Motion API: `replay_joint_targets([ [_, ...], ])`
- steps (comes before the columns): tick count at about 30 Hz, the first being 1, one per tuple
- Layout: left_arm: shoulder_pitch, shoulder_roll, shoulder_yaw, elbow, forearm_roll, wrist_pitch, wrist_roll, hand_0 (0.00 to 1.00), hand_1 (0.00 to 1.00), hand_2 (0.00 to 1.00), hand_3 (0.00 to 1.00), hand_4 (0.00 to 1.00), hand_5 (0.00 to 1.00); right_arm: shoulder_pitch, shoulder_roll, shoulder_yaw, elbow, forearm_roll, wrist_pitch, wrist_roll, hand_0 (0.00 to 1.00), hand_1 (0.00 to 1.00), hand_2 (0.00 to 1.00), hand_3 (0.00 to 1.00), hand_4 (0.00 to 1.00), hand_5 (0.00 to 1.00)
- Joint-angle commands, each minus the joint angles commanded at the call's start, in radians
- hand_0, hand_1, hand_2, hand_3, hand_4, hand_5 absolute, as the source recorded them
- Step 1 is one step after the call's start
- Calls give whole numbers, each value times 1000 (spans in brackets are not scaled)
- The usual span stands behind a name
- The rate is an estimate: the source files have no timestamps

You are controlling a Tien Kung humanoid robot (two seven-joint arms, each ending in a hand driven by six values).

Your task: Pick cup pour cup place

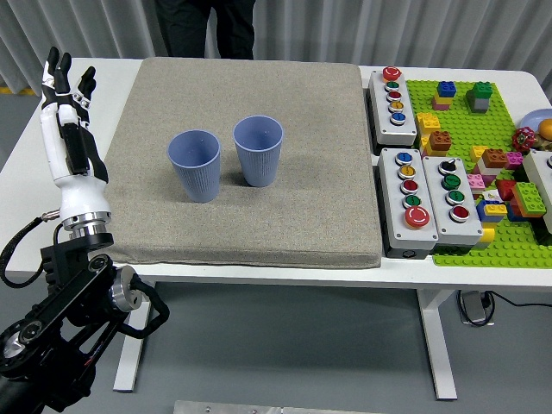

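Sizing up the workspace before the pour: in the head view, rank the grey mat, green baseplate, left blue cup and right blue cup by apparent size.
1. Grey mat, clearly largest.
2. Green baseplate, partly cut off at the frame edge.
3. Left blue cup and right blue cup: they look alike, so unranked.

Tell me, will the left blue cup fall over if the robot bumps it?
Probably. The left blue cup is tall with a narrower base, so it likely tips easily. It looks thin and light. The soft grey mat under it may steady it slightly.

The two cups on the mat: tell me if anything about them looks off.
Nothing stands out. The left cup and right cup stand upright, side by side on the grey mat, with no spill visible.
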Motion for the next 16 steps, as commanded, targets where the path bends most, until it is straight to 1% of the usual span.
replay_joint_targets([
  [6,4,-2,-1,-8,8,0,0,849,851,986,975,709,998,-3,-2,14,-1,-24,3,-6,671,612,558,555,2,207],
  [16,23,2,-26,-25,11,0,0,851,850,984,974,707,998,-3,-6,31,-2,-59,8,-12,671,612,558,555,2,207],
])
